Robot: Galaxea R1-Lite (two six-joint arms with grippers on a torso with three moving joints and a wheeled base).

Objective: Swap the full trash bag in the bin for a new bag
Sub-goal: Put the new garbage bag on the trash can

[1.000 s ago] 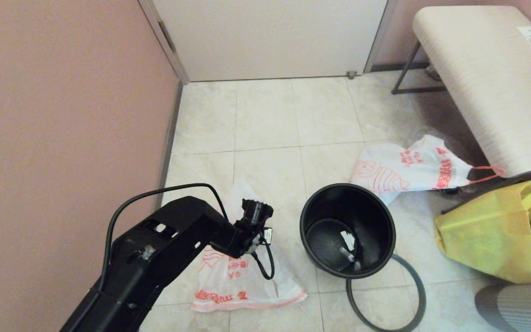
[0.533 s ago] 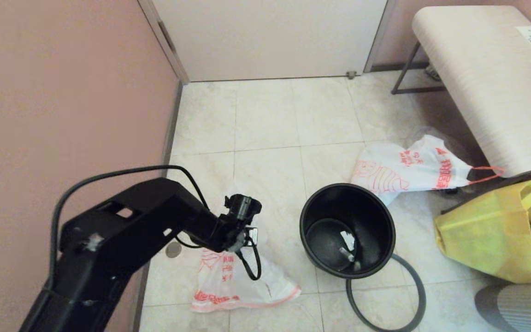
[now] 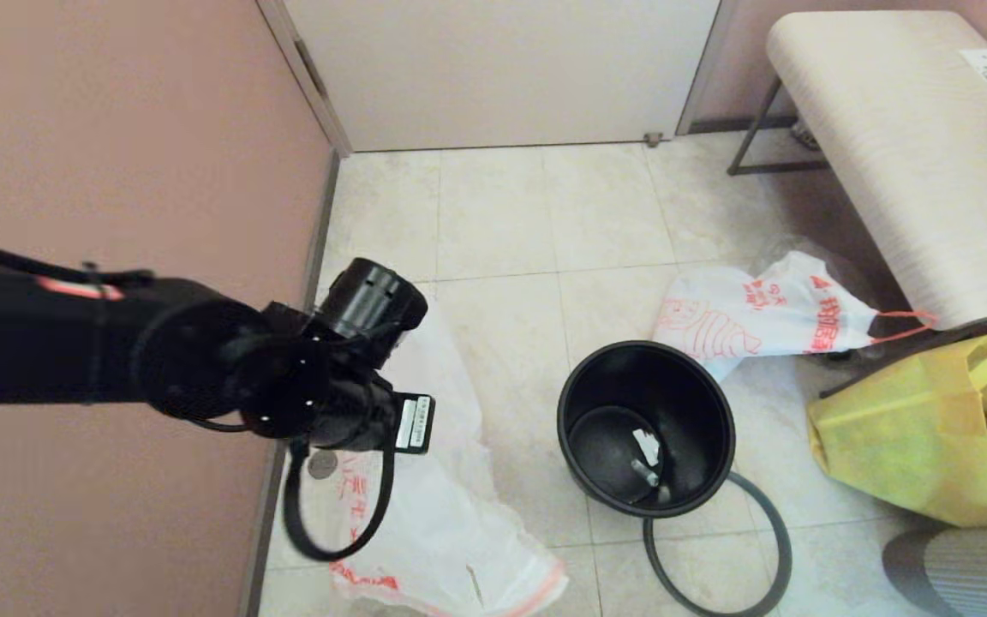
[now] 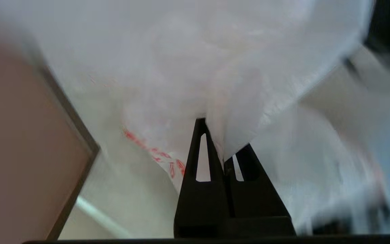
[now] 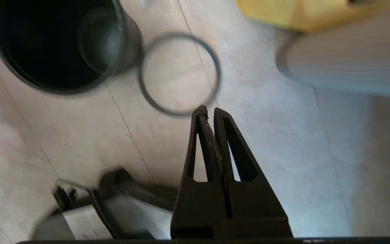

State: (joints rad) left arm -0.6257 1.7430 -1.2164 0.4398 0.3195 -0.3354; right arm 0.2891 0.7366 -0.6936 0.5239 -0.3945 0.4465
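Left wall: a dusty-pink wall [image 3: 116, 128] runs down the left edge of the head view, meeting the pale tiled floor [image 3: 502, 223].
Left gripper: the left gripper [image 4: 223, 149] is raised above the floor beside that wall; its jaws are closed, pinching a fold of the thin white plastic bag with red print [image 3: 442, 523].
New bag: it hangs from the jaws and trails down, its lower part spread on the floor, left of the bin.
Bin: the small round tapered black plastic bin [image 3: 646, 428] stands upright on the floor in the middle, with no bag lining it; a few small scraps lie on its bottom.
Hoop: the thin dark grey hoop [image 3: 772, 523] lies flat on the floor, off the bin, touching its base on the near right side.
Right gripper: the right gripper [image 5: 209, 113] hangs above the floor near the hoop, jaws closed on nothing.
Second bag: a knotted white bag with red print and a red drawstring [image 3: 759, 313] lies on the floor behind the bin.
Far right: a yellow shopping bag [image 3: 905, 437] sits on the floor below a pale tabletop [image 3: 888, 146].
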